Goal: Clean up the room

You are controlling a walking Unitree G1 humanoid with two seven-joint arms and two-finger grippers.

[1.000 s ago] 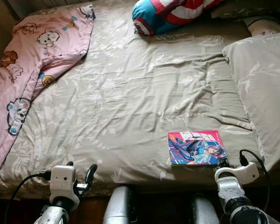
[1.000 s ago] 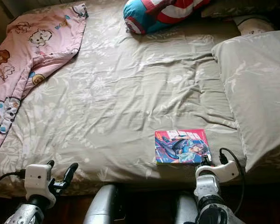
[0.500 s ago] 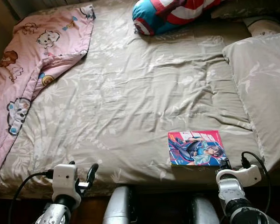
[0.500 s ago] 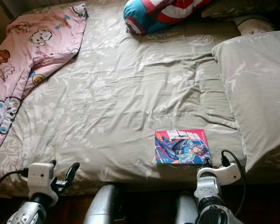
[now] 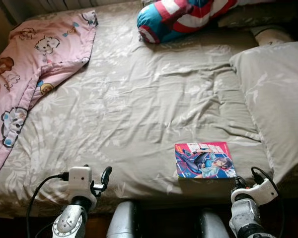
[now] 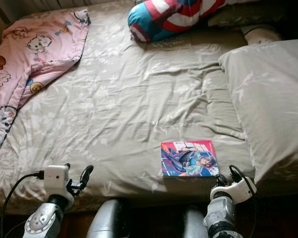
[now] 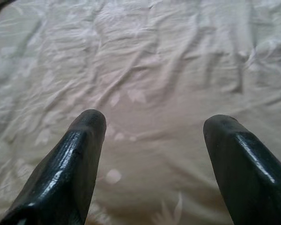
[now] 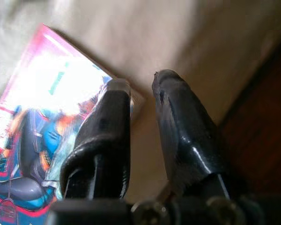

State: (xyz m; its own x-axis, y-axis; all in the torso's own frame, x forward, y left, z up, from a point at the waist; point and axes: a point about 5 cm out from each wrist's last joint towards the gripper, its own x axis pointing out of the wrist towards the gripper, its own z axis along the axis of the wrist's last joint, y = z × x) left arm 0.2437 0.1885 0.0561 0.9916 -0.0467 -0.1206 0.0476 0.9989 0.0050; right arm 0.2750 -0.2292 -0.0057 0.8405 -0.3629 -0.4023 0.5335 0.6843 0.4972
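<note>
A comic book [image 5: 203,159] with a pink and blue cover lies flat on the beige floral bed sheet [image 5: 139,109], close to the bed's front edge. My right gripper [image 5: 237,181] sits at the book's near right corner. In the right wrist view its fingers [image 8: 113,112] are nearly together over that corner of the book [image 8: 47,117], which stays flat. My left gripper [image 5: 97,172] hovers open over the sheet at the front edge, well to the left of the book. Between its fingertips [image 7: 84,136] there is bare sheet.
A pink cartoon blanket [image 5: 30,74] covers the bed's left side. A red, white and blue cushion [image 5: 184,17] lies at the far edge. A large beige pillow [image 5: 273,94] takes up the right side. Below the bed's front edge, dark floor [image 8: 267,140] shows.
The camera has shifted, so the whole bed sits slightly lower and to the left. My left gripper has moved a little right and forward. The book has not moved on the sheet.
</note>
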